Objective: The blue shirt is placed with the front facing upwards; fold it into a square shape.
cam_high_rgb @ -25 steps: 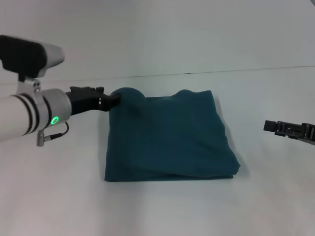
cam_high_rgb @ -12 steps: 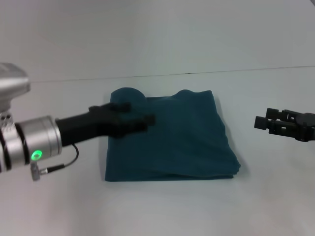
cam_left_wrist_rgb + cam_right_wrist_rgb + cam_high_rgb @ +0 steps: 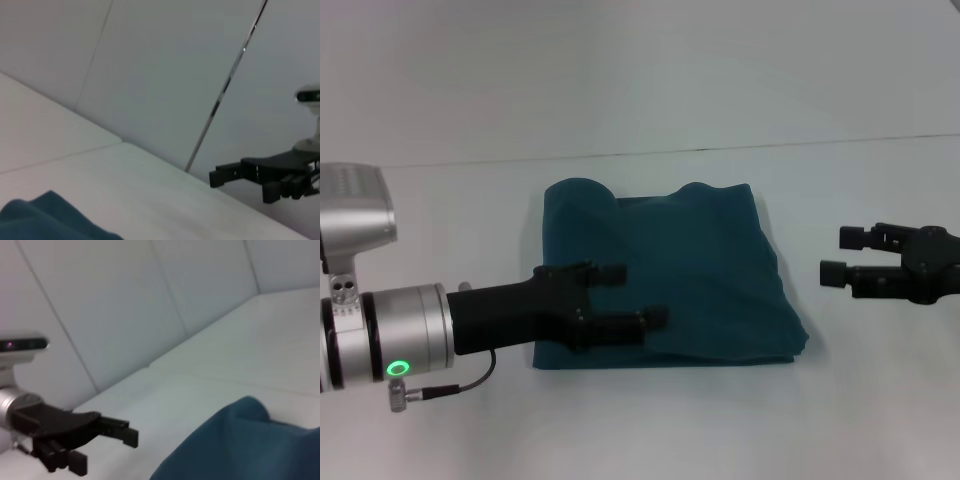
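Observation:
The blue shirt (image 3: 690,270) lies folded into a rough square on the white table, plain teal side up, its far edge bulging a little. My left gripper (image 3: 645,294) hovers open over the shirt's near left part with nothing between its fingers. To the right of the shirt, off the cloth, my right gripper (image 3: 832,254) is open and empty, pointing toward the shirt. In the left wrist view a corner of the shirt (image 3: 45,220) shows, with the right gripper (image 3: 216,177) farther off. The right wrist view shows the shirt (image 3: 240,445) and the left gripper (image 3: 115,437).
The white table (image 3: 640,430) spreads around the shirt, and its far edge meets a pale wall (image 3: 650,70). A thin cable (image 3: 450,388) hangs under my left wrist.
My left gripper has left the shirt's far left corner, swung toward the near left part and opened. The right gripper has moved in toward the shirt.

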### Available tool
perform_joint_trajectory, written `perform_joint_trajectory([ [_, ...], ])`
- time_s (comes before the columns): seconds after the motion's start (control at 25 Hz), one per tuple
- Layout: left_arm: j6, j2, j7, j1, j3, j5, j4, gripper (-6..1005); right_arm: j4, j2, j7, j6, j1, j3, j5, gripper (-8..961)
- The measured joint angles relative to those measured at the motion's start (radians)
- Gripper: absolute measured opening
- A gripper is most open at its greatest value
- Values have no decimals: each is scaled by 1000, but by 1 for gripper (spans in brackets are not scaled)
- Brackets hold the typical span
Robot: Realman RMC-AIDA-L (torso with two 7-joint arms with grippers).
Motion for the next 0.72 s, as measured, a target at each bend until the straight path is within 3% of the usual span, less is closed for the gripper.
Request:
perform_joint_trajectory([
  [0.4, 27, 4, -22, -20, -7, 115, 0, 934, -26, 11, 16, -18, 37, -10, -119, 940],
  [0.72, 27, 5, -22, -25, -8, 125, -2, 934, -26, 19, 16, -11, 47, -12, -123, 940],
])
